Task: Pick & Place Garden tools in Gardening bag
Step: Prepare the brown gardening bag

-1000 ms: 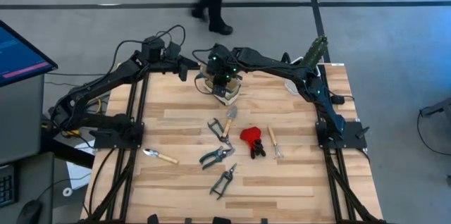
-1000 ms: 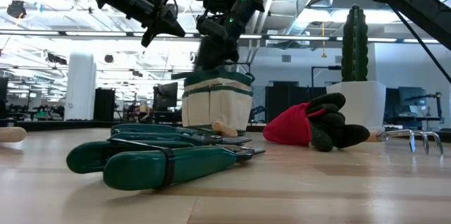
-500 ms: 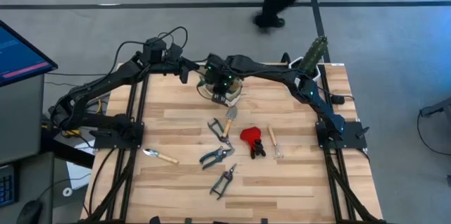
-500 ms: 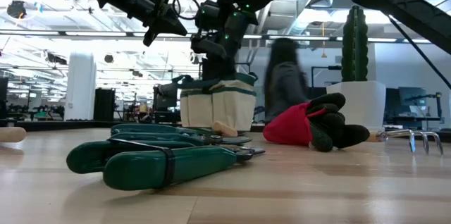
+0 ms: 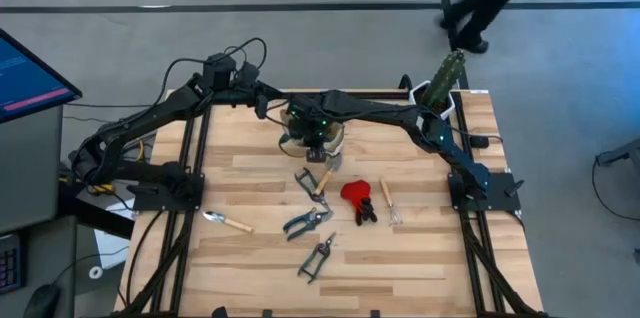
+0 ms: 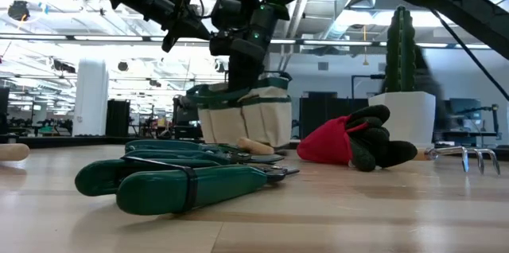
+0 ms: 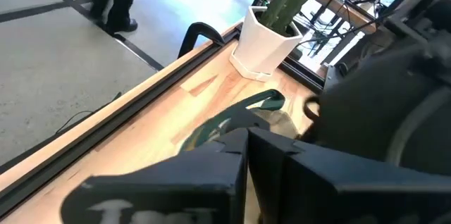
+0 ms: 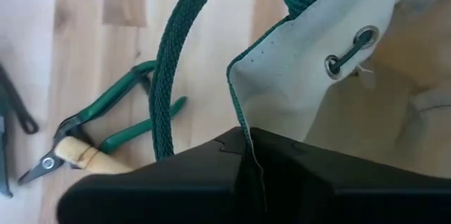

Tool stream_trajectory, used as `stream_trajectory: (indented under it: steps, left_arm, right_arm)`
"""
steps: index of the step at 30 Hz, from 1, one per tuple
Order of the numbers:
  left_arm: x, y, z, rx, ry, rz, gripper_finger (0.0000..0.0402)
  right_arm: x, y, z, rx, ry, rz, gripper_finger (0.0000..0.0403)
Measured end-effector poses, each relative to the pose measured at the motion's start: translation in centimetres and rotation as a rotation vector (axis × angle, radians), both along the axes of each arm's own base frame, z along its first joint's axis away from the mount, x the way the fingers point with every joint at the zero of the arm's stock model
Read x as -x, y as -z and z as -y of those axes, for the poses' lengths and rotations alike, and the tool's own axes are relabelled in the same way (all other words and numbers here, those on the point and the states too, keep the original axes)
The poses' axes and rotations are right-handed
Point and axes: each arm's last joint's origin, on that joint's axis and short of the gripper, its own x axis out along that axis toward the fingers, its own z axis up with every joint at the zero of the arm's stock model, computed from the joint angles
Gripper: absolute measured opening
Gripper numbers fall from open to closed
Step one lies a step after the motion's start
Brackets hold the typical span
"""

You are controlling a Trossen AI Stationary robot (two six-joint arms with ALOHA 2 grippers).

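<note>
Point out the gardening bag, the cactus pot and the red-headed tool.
gardening bag [image 6: 242, 118]: low view, cream front panel.
cactus pot [image 7: 264, 48]: left wrist view, white side wall.
red-headed tool [image 5: 354, 193]: high view, red head.

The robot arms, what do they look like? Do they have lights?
Both arms are black and jointed. The left arm carries looping black cables near its wrist. The right arm shows small green lights by its gripper. Each ends in two dark, blocky fingers.
</note>
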Motion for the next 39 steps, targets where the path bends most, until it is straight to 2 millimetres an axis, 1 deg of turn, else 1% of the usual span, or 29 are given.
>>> stream_trajectory:
  steps: [4,7,12,19,22,26,35,39]
  left_arm:
    - [0.0,0.0,0.0,0.0,0.001,0.0,0.0002]
    - [0.0,0.0,0.0,0.0,0.0,0.0,0.0002]
    - [0.0,0.0,0.0,0.001,-0.001,0.0,0.0002]
    - [0.0,0.0,0.0,0.003,-0.002,0.0,0.0002]
    - [0.0,0.0,0.0,0.003,-0.002,0.0,0.0002]
    - [0.0,0.0,0.0,0.005,-0.002,-0.002,0.0002]
    - [0.0,0.1,0.0,0.014,-0.002,-0.011,0.0002]
    - [0.0,0.1,0.0,0.014,-0.002,-0.011,0.0002]
  right_arm:
    - [0.0,-0.5,-0.8,0.003,-0.018,0.01,0.001]
    - [0.3,-1.4,-1.2,0.008,-0.039,0.01,0.0007]
    - [0.8,-2.7,-1.5,-0.008,-0.049,0.032,0.0006]
    - [0.9,-2.8,-1.5,-0.012,-0.044,0.029,0.0005]
    - [0.9,-2.8,-1.4,-0.021,-0.025,0.028,0.0014]
    - [0.9,-2.8,-1.5,-0.02,-0.028,0.029,0.0048]
    - [0.6,-2.9,-1.8,-0.014,-0.037,0.054,0.0163]
    - [0.5,-3.2,-2.4,-0.012,-0.045,0.065,0.019]
